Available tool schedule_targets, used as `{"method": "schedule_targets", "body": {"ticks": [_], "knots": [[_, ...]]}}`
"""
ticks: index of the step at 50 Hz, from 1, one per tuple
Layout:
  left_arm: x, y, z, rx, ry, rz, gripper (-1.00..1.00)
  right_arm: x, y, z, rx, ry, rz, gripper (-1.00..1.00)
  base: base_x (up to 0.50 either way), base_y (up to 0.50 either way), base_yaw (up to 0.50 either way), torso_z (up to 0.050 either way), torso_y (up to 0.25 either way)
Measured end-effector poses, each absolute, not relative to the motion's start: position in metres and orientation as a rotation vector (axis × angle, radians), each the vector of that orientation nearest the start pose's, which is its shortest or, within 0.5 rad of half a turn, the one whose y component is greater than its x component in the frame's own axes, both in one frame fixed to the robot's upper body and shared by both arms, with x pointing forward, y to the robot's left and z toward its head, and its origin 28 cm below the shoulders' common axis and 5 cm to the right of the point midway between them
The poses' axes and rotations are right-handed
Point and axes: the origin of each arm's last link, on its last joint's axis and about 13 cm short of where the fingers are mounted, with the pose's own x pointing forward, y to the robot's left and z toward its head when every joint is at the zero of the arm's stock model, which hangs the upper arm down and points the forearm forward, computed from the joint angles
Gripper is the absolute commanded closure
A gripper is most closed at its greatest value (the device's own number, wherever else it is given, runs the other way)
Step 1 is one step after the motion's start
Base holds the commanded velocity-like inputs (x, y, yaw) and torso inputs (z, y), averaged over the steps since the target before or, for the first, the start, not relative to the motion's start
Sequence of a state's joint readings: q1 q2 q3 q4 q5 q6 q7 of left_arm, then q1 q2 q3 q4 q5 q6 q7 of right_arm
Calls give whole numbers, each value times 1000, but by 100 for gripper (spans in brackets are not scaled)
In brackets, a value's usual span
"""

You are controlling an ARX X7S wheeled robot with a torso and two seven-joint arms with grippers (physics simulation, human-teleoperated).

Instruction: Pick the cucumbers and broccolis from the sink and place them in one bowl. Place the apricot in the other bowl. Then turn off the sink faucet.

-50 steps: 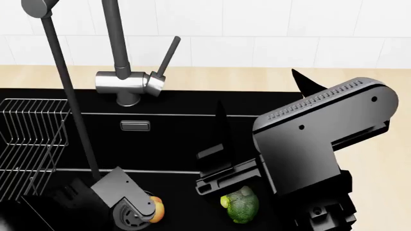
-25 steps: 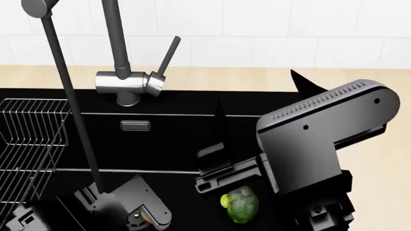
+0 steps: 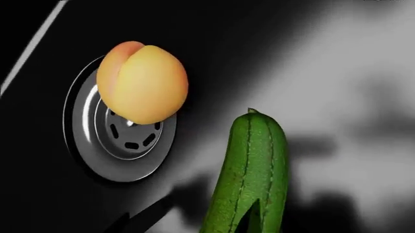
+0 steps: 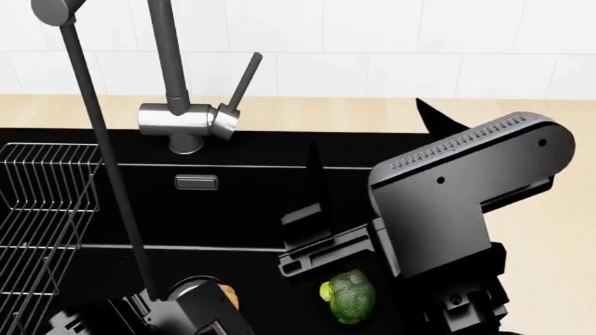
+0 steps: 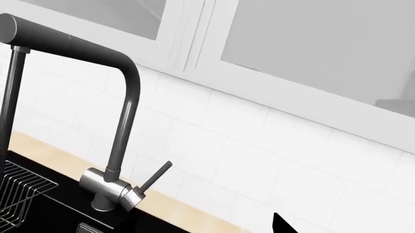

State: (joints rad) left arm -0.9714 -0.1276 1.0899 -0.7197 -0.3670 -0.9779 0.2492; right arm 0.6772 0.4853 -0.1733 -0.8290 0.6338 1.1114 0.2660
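**Apricot sitting on the drain, arms hanging over the black sink**

White tiled wall (image 4: 419,42) and pale wood counter (image 4: 373,112) are framing the matte black rectangular sink (image 4: 242,202). The small yellow-orange apricot with its pink blush (image 3: 143,82) is resting on the round steel drain (image 3: 120,141), the ridged green cucumber (image 3: 250,174) lying just beside it. The bumpy green broccoli floret (image 4: 348,299) is showing at lower centre. The brushed-steel faucet (image 4: 186,120) is standing upper left. Both arms' jaws are showing, and they are open. No writing is legible.

A home kitchen, at the sink.
A black sink (image 4: 233,202) set in a pale wood counter (image 4: 326,112), a steel faucet (image 5: 110,187), a wire rack (image 4: 42,202), white wall tiles (image 5: 214,145) and glass-fronted cabinets (image 5: 311,53) above.
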Motion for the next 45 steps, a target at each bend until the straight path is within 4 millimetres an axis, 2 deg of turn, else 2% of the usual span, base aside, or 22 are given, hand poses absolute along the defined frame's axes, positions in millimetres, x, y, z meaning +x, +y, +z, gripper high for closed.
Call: {"method": "schedule_targets", "body": {"ticks": [4,5,9,14,26,36,45], "knots": [[339,181,63,691,988,-544,-100,225,-114,234,-282,-232,256,-100,0,0,0,0,0],[339,181,63,692,987,-545,100,225,-114,234,-281,-232,256,-100,0,0,0,0,0],[335,181,61,696,972,-560,100,225,-114,234,-281,-233,255,-100,0,0,0,0,0],[330,181,71,718,902,-560,100,225,-114,235,-280,-235,254,-100,0,0,0,0,0],[312,186,124,723,667,-527,100,225,-113,233,-278,-230,250,-100,0,0,0,0,0],[284,187,169,663,456,-506,100,226,-115,228,-282,-212,240,-100,0,0,0,0,0],[259,196,199,614,325,-480,100,226,-118,228,-290,-197,228,-100,0,0,0,0,0]]}}
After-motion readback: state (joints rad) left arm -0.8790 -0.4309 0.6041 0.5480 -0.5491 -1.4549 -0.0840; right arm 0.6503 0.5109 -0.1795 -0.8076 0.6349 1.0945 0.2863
